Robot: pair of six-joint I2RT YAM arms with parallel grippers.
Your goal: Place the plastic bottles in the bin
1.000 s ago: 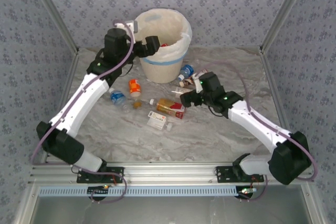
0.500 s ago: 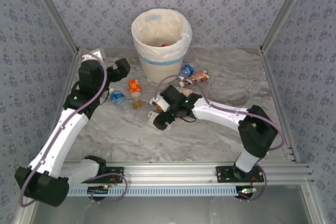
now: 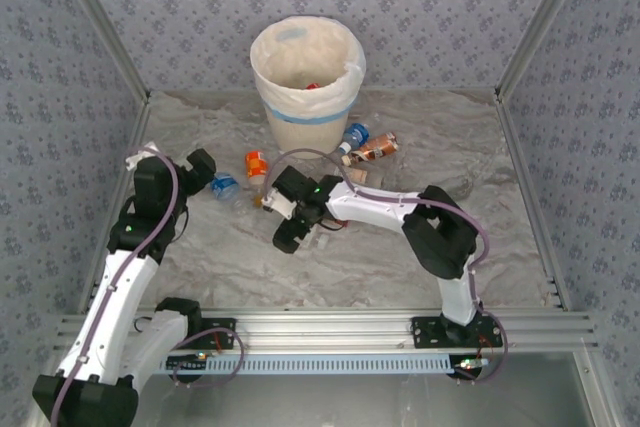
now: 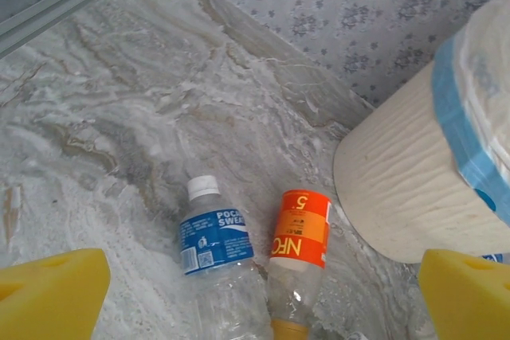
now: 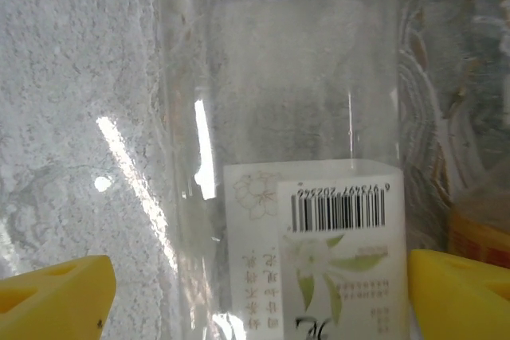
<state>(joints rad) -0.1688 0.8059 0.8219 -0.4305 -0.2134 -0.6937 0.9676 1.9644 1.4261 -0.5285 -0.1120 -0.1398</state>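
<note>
Straddling a clear white-labelled bottle, the right gripper has its yellow fingers spread, one on each side of the bottle, with a gap visible on the left side. The label carries a barcode, a flower print and Chinese characters; the digits are too small to read with confidence. This bottle lies on the marbled table near its middle, well apart from the bin.

The left gripper is likewise spread wide and holds nothing, above two bottles lying side by side. One is a Pocari Sweat bottle with a blue label reading "POCA… SWEA…" and a white cap. The other is an orange-labelled bottle marked "NFC" and "5", with an orange cap, just beside the bin wall. A blue-labelled bottle and a brown-labelled bottle lie right of the bin's base.
</note>
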